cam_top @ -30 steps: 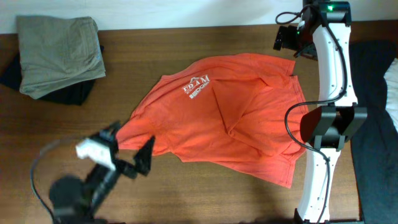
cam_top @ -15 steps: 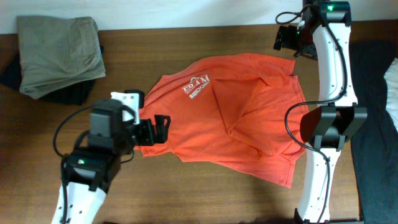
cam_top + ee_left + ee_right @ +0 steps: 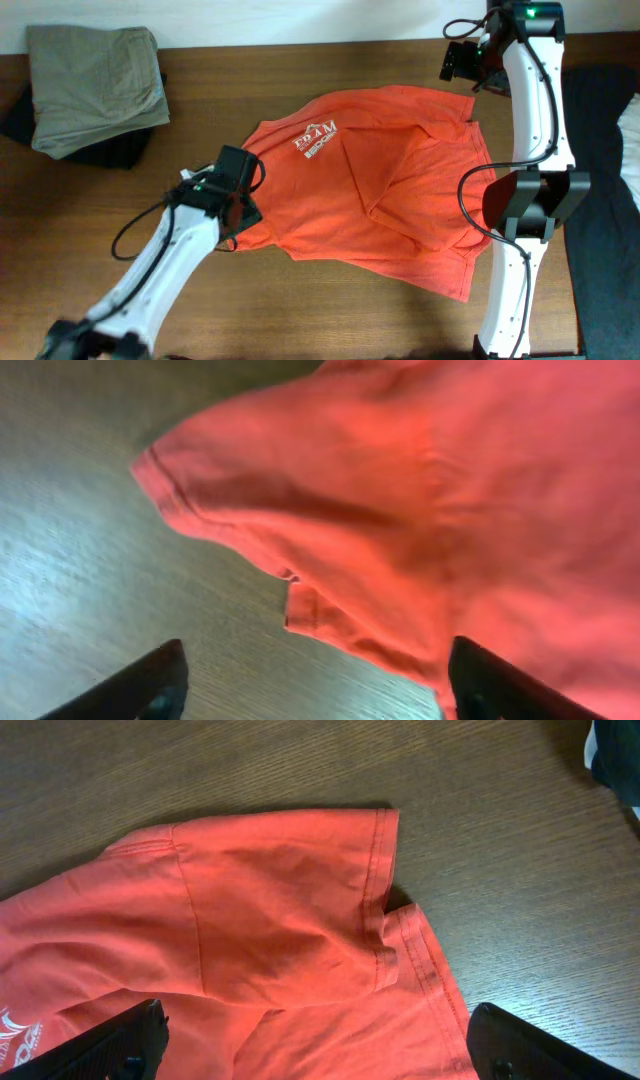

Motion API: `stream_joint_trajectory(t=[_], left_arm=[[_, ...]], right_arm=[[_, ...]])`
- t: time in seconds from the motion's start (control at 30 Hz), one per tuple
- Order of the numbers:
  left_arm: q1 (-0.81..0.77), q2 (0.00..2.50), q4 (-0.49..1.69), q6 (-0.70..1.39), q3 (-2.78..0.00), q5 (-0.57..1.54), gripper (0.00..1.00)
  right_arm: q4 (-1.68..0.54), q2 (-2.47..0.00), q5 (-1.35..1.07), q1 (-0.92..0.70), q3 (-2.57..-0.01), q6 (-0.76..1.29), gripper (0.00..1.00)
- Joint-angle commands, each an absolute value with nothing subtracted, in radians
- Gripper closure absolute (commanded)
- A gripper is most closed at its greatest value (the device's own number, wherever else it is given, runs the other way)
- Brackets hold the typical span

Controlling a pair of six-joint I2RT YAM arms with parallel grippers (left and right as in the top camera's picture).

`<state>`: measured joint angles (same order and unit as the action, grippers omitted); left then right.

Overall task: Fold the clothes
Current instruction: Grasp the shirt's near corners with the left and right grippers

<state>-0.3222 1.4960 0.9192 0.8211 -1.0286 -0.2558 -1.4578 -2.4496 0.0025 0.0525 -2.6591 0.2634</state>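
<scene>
Across the middle of the table (image 3: 300, 310), the shirt (image 3: 400, 190) is lying spread out but rumpled. Its white lettering (image 3: 316, 140) is facing up on the far-left part, and creases are running over the chest.

At the shirt's near-left edge, the left gripper (image 3: 240, 205) is hanging just over the cloth, its arm reaching in from the near-left corner. Seen from its wrist camera, the left gripper (image 3: 318, 660) is closing but still holding nothing. Its dark fingers (image 3: 160, 680) are still wide apart to either side of a bunched, hemmed corner of the shirt. Whether they are touching the wood I cannot tell.

At the far-right corner, the right gripper (image 3: 468, 65) is hovering beside the shirt's edge. In its own view the right gripper (image 3: 315, 1035) is standing released, with its fingers (image 3: 120, 1040) showing wide apart in the lower corners. A sleeve (image 3: 290, 910) is lying flat on the wood ahead of them, ungrasped, its hem facing right.

At the far-left corner, well apart from the shirt, a folded khaki garment (image 3: 95, 85) is resting on a black garment (image 3: 118, 150).
</scene>
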Motion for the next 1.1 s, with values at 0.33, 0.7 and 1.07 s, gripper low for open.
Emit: stream_joint_trajectory(t=[0.33,0.7,1.07], left_arm=[[-0.264,1.703,0.934,0.832,-1.027,-0.103,0.43],[-0.219,1.707,0.916,0.810,-0.969,-0.097,0.42],[-0.157,1.709,0.775,0.601,-0.950,0.009,0.43]], right_arm=[[-1.459,-2.445,0.012,0.053,-2.667,0.274,0.01],[-1.459,-2.445,0.012,0.053,-2.667,0.274,0.01],[-1.459,-2.445,0.012,0.053,-2.667,0.274,0.01]])
